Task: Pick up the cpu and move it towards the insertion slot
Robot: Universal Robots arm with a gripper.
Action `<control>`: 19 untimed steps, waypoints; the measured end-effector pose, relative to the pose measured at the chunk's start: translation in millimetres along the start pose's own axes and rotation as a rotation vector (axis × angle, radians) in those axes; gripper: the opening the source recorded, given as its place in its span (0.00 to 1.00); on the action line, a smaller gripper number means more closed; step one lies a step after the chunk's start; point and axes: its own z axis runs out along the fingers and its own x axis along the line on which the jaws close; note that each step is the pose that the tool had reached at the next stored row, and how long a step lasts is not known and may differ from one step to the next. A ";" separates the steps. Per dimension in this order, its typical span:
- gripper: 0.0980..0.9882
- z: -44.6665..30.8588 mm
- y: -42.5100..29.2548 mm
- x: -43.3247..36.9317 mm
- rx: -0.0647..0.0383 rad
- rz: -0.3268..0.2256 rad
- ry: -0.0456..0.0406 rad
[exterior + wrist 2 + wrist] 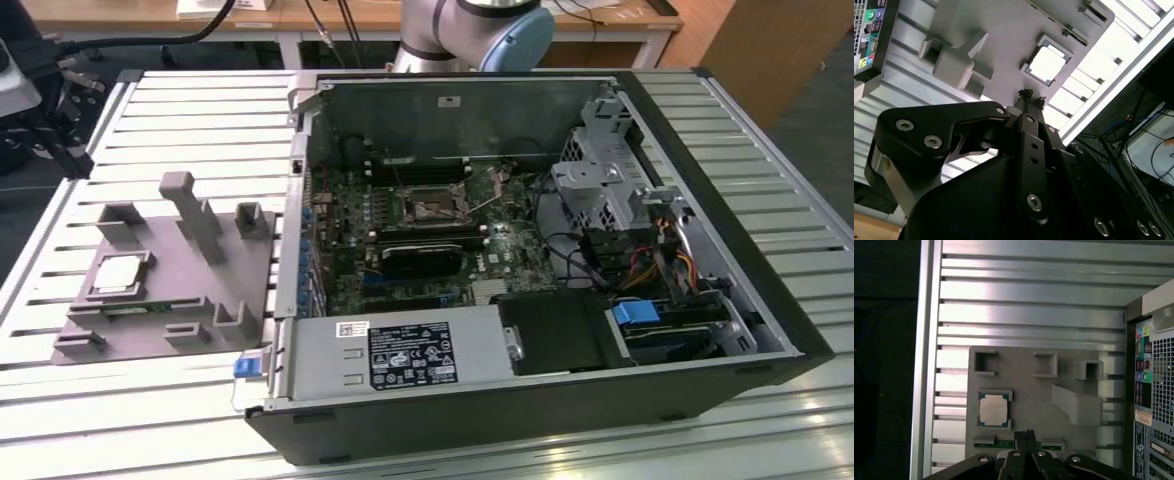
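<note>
The cpu (118,272) is a silvery square chip lying flat in a recess of the grey plastic tray (187,290), at the exterior view's left, beside the open computer case. Both wrist views look down on it, cpu (993,409) and cpu (1046,65). My gripper (1026,436) hangs well above the tray, close to the chip in the picture but apart from it. Its black fingertips (1029,97) are pressed together, shut, with nothing between them. The insertion slot (430,208), a shiny metal frame with a dark centre, sits on the motherboard inside the case.
A thin green circuit strip (1004,443) lies in the tray near the chip. Tall grey posts (187,205) rise from the tray. The case wall (296,200) stands between tray and motherboard. A drive cage (601,190) and power supply (400,352) crowd the case. The table (1029,305) is slatted metal.
</note>
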 end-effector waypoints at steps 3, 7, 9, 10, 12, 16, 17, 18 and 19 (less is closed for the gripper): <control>0.00 4.1 -0.1 1.0 0.000 0.000 -0.0035; 0.00 9.8 -0.3 2.8 0.000 0.000 -0.0077; 0.00 12.8 -0.4 3.6 0.000 0.000 -0.0084; 0.00 14.4 -0.5 4.0 0.000 0.000 -0.0086; 0.00 17.4 -0.6 4.8 0.000 0.000 -0.0092; 0.00 23.1 -0.8 6.1 0.000 0.000 -0.0098; 0.00 24.3 -0.8 6.4 0.000 0.000 -0.0099; 0.00 25.5 -0.9 6.6 0.000 0.000 -0.0100; 0.00 26.8 -0.9 6.9 0.000 0.000 -0.0101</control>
